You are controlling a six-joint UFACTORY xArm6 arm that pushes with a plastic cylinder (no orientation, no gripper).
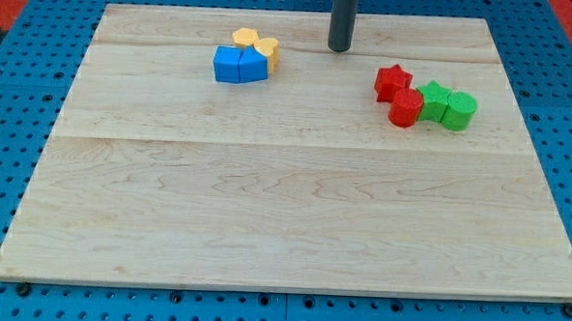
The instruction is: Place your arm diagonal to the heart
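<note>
My tip (340,48) has no pincer to open or shut. It sits near the view's top, right of the yellow heart (267,50) — apart. If it slides left, it might bump the heart into the blue block (241,66).

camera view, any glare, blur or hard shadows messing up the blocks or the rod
Camera view: light is even and soft, no glare on the wooden board; blocks cast only faint shadows. My tip is sharp, at the view's top, right of the yellow heart. Red star and green blocks read clearly; edges slightly soft from low resolution.
</note>
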